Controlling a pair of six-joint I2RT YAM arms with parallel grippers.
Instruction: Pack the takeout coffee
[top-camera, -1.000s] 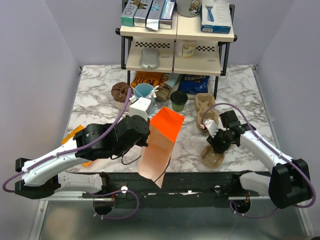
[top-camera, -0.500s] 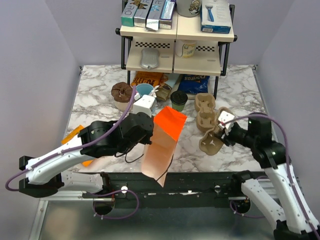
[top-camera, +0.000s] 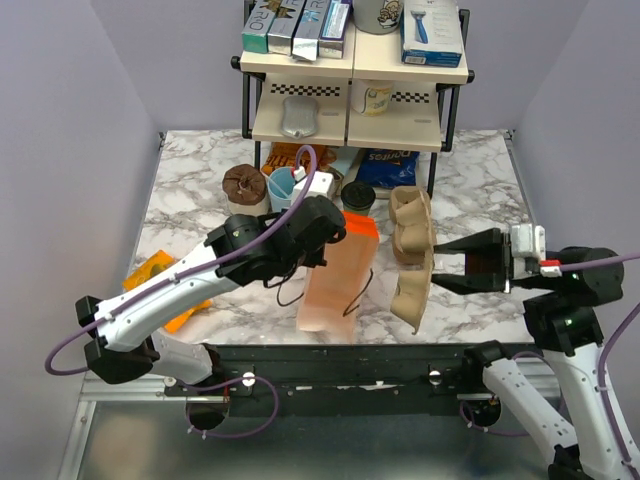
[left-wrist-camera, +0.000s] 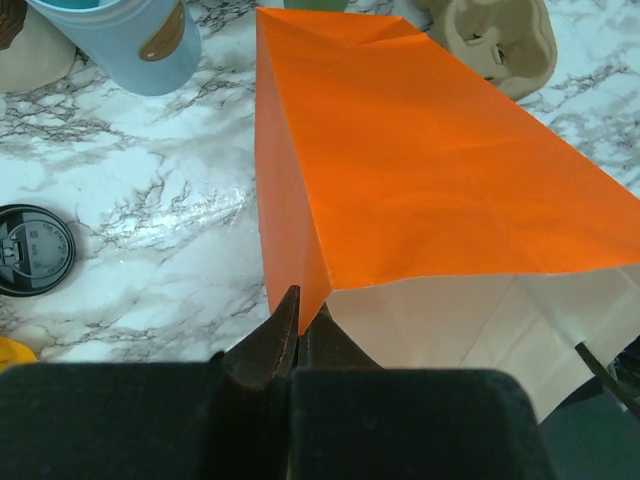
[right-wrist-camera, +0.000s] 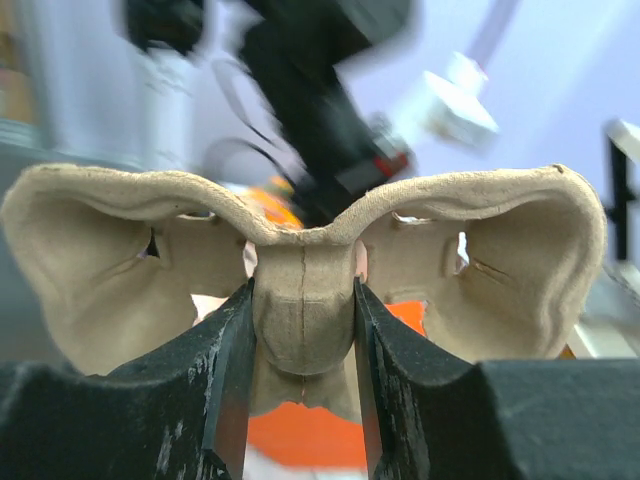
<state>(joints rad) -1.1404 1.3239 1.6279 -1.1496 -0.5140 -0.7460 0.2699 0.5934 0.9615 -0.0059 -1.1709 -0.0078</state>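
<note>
Where the left jaws are squeezed tight together, one edge of an orange paper bag (left-wrist-camera: 430, 170) is pinched between them, close to the bag's open end. The white inside of the bag can be seen at that end. It cannot be told whether the bag is touching the table (top-camera: 190, 185).

The right jaws are held partly apart and are pressed on both sides of the middle post of a brown cup carrier (right-wrist-camera: 480, 260). The carrier is tipped up on its edge, with one cup hole on each side of the jaws. In the top view, the other carriers (top-camera: 410, 215) are seen just behind it.

The takeout coffee (top-camera: 357, 195) is not held by any jaws. It is stood upright on the table near the back, with its black lid on. It is found just behind the far end of the bag, between the light blue cup (top-camera: 283, 185) and the other carriers.

A loose black lid (left-wrist-camera: 35, 250) is laid flat on the table beside the bag. A shelf rack (top-camera: 350, 110) is stood at the back of the table.
</note>
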